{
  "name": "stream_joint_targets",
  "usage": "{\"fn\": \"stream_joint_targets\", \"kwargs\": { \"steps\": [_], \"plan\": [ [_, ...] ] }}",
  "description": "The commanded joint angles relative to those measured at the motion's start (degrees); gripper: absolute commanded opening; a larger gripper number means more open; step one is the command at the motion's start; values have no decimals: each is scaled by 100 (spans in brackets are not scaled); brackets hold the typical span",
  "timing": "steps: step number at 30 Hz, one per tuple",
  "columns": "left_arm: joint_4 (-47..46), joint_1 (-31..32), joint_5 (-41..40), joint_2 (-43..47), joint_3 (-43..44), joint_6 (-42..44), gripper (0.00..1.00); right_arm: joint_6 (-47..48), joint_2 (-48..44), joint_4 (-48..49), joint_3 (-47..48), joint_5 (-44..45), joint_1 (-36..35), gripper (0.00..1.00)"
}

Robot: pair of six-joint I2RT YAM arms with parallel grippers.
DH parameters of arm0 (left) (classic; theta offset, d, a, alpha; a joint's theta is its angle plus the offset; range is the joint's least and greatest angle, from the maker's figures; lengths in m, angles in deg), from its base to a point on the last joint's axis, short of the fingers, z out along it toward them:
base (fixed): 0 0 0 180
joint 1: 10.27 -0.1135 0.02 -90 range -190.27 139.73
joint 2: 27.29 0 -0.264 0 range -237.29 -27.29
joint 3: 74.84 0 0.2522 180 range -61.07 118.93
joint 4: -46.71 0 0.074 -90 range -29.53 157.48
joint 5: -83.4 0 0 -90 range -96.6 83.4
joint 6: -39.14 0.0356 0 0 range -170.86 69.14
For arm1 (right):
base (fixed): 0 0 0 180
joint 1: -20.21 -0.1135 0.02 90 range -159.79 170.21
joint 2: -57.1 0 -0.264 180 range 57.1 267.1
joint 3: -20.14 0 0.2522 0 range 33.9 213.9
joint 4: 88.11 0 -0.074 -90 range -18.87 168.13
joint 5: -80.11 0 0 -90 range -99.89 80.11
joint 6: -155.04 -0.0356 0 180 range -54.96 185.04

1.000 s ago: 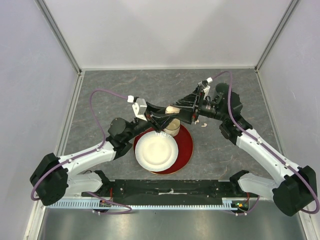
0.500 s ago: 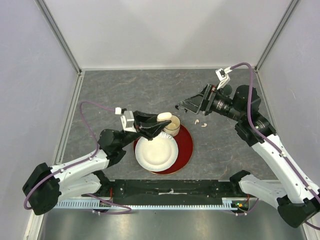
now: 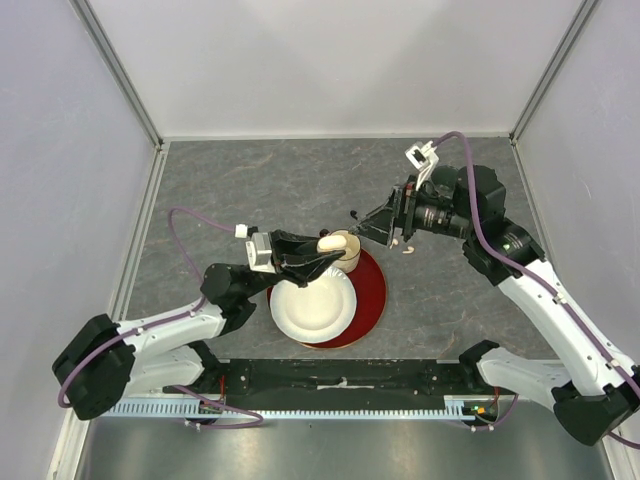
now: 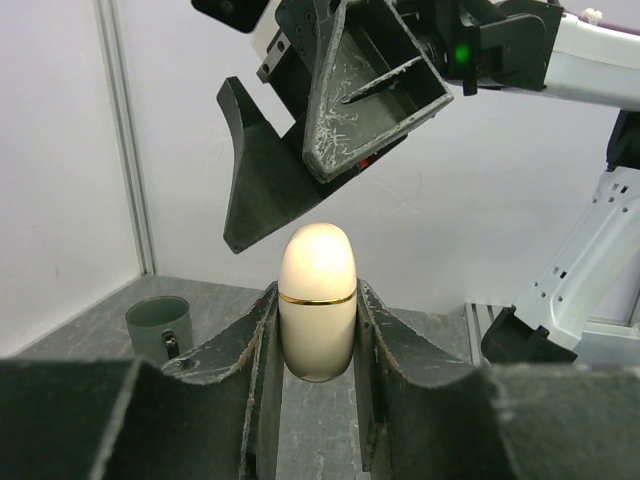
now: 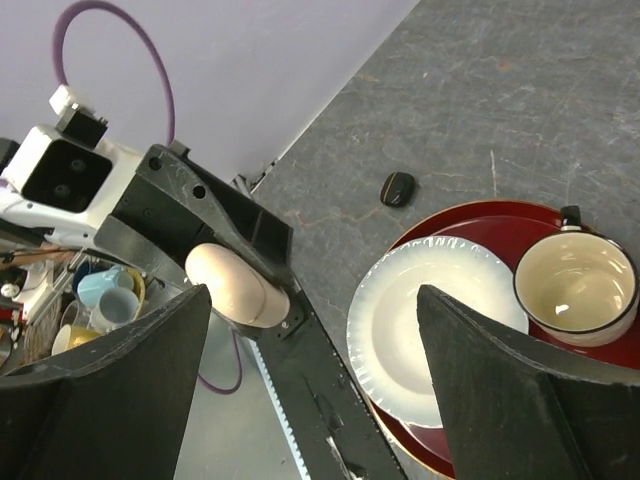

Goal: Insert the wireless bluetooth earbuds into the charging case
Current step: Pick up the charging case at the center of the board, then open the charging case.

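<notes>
A cream egg-shaped charging case (image 4: 318, 300) with a thin gold seam stands upright, lid closed, and my left gripper (image 4: 316, 290) is shut on its lower half. From above, the charging case (image 3: 332, 243) hangs just over a cream cup (image 3: 346, 257). My right gripper (image 3: 372, 224) is open and empty, a little right of and above the case; its fingers (image 4: 330, 120) loom over the case in the left wrist view. Two small white earbuds (image 3: 405, 246) lie on the grey table beside the right gripper. A small black object (image 5: 398, 188), perhaps an earbud, lies on the table.
A white paper plate (image 3: 312, 305) sits on a red plate (image 3: 374, 290), with the cream cup (image 5: 577, 288) on the red plate's far edge. A grey-green mug (image 4: 158, 322) shows in the left wrist view. Walls enclose the table on three sides.
The right gripper let go of the case top, pulled back to the right with jaws widening, then returned nearer. The left gripper kept hold of the case and shifted slightly.
</notes>
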Motion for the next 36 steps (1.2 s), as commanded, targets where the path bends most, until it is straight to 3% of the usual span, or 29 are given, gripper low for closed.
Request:
{"fn": "stream_joint_targets", "kwargs": {
  "steps": [1, 27, 36],
  "plan": [
    [-918, 17, 134, -74, 88, 183, 2, 336, 45, -22, 348, -382, -146, 90],
    [-1174, 17, 169, -337, 325, 60, 2, 776, 494, -795, 481, 21, -612, 79],
    [-1174, 17, 389, -241, 176, -11, 2, 539, 591, -524, 437, 189, -621, 75]
  ]
}}
